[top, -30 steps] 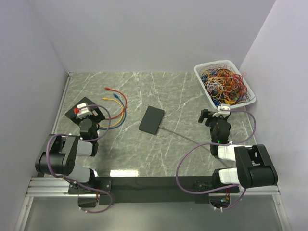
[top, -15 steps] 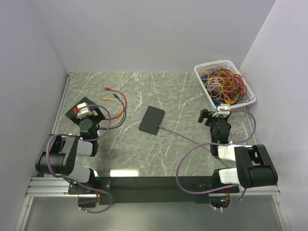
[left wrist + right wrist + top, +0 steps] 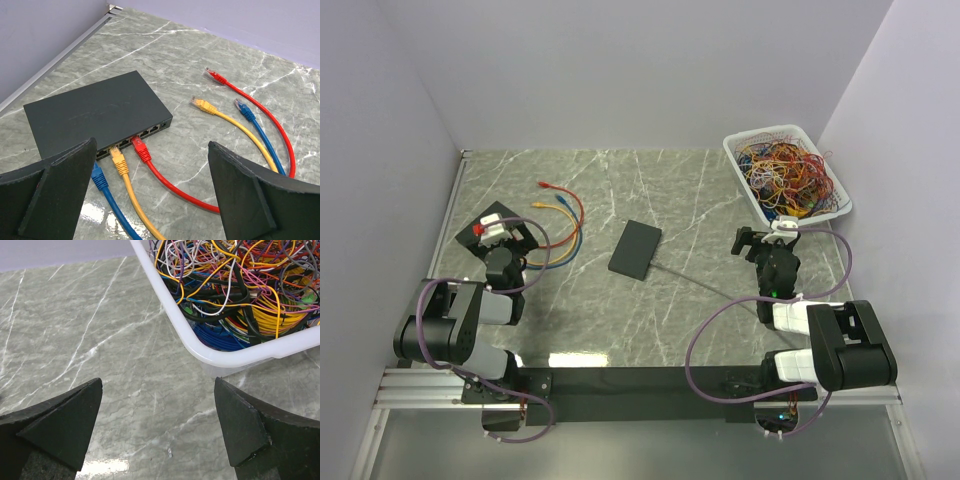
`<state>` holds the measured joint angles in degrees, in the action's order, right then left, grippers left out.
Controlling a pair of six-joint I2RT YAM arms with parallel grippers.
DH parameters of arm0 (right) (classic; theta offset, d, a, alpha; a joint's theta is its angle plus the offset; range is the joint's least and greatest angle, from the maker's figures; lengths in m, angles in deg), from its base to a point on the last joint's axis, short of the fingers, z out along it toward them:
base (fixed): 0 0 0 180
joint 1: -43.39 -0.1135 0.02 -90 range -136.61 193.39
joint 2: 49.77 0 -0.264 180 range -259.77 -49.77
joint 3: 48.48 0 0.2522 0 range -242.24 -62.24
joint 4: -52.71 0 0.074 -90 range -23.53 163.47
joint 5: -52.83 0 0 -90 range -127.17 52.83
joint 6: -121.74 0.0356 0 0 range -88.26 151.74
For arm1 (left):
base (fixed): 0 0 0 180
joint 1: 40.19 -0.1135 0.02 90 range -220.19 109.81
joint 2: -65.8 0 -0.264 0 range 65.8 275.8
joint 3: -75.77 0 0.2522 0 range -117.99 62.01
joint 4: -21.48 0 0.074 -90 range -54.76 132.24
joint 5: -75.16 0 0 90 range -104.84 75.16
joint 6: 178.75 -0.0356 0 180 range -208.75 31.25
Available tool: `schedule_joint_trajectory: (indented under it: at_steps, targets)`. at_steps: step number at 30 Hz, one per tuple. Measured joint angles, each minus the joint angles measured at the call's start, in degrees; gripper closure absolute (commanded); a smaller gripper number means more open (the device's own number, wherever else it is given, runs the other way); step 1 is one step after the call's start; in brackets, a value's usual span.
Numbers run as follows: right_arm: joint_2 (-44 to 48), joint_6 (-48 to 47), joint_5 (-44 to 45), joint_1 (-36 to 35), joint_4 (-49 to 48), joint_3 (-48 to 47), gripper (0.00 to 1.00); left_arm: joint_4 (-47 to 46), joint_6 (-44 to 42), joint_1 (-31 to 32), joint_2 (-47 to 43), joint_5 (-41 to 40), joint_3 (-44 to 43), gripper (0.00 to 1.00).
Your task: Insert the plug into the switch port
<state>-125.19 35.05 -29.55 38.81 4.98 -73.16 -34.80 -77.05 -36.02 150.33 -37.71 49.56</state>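
**Twin black-and-white arms with purple cabling**

The left arm [image 3: 460, 325] and right arm [image 3: 840, 350] share one build: bulky, rounded black joint housings with white link sections [image 3: 790, 317] between them. Both are bolted to a black base bar [image 3: 640, 382] on a silver aluminium rail [image 3: 410, 385]. A purple cable [image 3: 705, 325] loops loosely off each arm. The left arm's white wrist block [image 3: 492, 222] carries a small red mark [image 3: 478, 229]. A tiny green dot on the right arm may be a status light, though it is too small to be sure. The left gripper [image 3: 152, 147] and right gripper [image 3: 157, 382] have matte black, wedge-shaped fingers [image 3: 55, 192] with faceted, slightly grainy faces.
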Motion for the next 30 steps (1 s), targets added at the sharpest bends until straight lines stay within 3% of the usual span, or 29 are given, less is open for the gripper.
schedule_joint_trajectory:
  at_steps: [30]
  targets:
    - [0.0,0.0,-1.2,0.0,0.2,-0.3,0.0,0.0,0.0,0.0,0.0,0.0,0.0,0.01]
